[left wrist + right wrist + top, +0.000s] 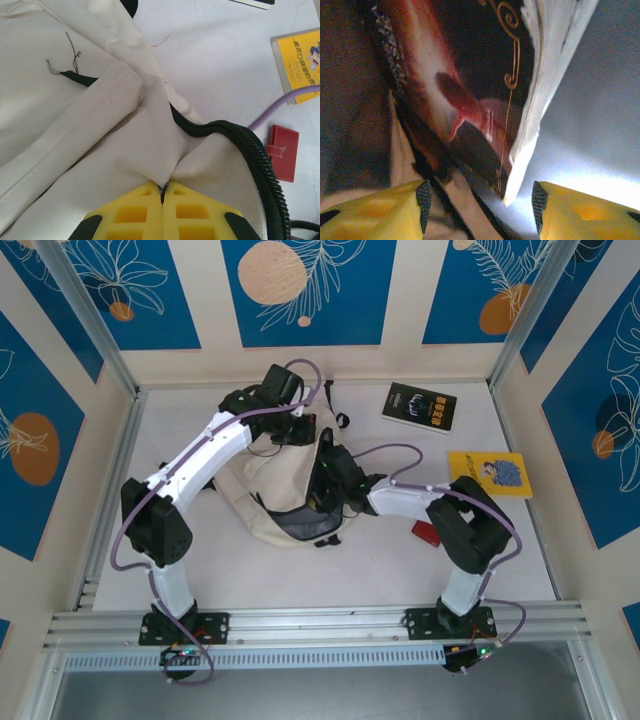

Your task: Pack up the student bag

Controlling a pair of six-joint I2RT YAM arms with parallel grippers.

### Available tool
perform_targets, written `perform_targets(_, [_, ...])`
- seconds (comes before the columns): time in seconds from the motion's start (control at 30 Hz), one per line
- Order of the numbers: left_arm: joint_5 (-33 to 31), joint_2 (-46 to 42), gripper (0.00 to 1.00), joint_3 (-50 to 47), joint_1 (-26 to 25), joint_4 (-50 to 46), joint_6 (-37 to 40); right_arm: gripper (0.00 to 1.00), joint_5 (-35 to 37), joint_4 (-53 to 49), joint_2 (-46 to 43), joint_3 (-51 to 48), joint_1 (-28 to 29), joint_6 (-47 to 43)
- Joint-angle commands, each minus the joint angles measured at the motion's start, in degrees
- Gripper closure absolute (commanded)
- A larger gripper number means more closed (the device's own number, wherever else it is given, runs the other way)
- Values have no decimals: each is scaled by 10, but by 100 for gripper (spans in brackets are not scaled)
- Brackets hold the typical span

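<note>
The student bag [270, 480], cream canvas with a black zipper, lies at the table's middle. My left gripper [298, 428] reaches over its far end. In the left wrist view its yellow fingers [162, 192] are shut on a pinched fold of the bag's cloth [100, 150] beside the black zipper [260, 160]. My right gripper [330, 490] is at the bag's mouth. In the right wrist view it [481, 202] stands open, and a dark red-covered book [470, 100] hangs tilted in front of it, its lower corner between the fingertips and touching neither. Cream lining and a black strap lie beneath.
A black book [419, 407] lies at the back right and a yellow book [491, 473] at the right. A small red wallet [427, 532] sits next to the right arm. The yellow book [300, 65] and wallet [283, 152] appear beyond the bag. Walls enclose three sides.
</note>
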Motion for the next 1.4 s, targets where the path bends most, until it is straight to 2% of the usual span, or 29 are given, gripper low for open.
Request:
perform_targets(0.0, [-2,-31,100,-8,12,20,0,41,-39,-30,-56,-29,2,-27])
perform_targets(0.23, [0,-34,100,-23,19,22,1,43,-28,-102,-158,-86,13,-57])
perform_targets(0.47, [38,-31,100,-36,21,21,8,44,81,-256,-260,-82,14,-118])
perform_targets(0.5, [44,-31,93,-40,22,21,9,44,107,-288,-274,-73,12,-130])
perform_targets(0.57, [37,-38,64,-53,24,28,0,42,145,-341,-295,-56,2,-168])
perform_targets(0.63, [28,-49,42,-71,31,39,-10,40,162,-391,-309,-34,-16,-206])
perform_targets(0.73, [19,-68,25,-111,47,66,-32,36,172,-440,-316,-9,-48,-252])
perform_targets(0.8, [21,-73,23,-139,54,86,-42,34,155,-447,-312,4,-76,-294])
perform_targets(0.9, [26,-62,23,-169,60,102,-52,32,92,-449,-279,41,-141,-360])
perform_targets(1.0, [39,-38,27,-187,63,116,-61,30,83,-449,-228,84,-190,-411])
perform_targets(1.1, [58,-13,32,-201,63,129,-73,30,85,-443,-167,126,-242,-432])
perform_targets(1.37, [47,35,32,-258,76,158,-92,31,65,-409,-35,208,-377,-459])
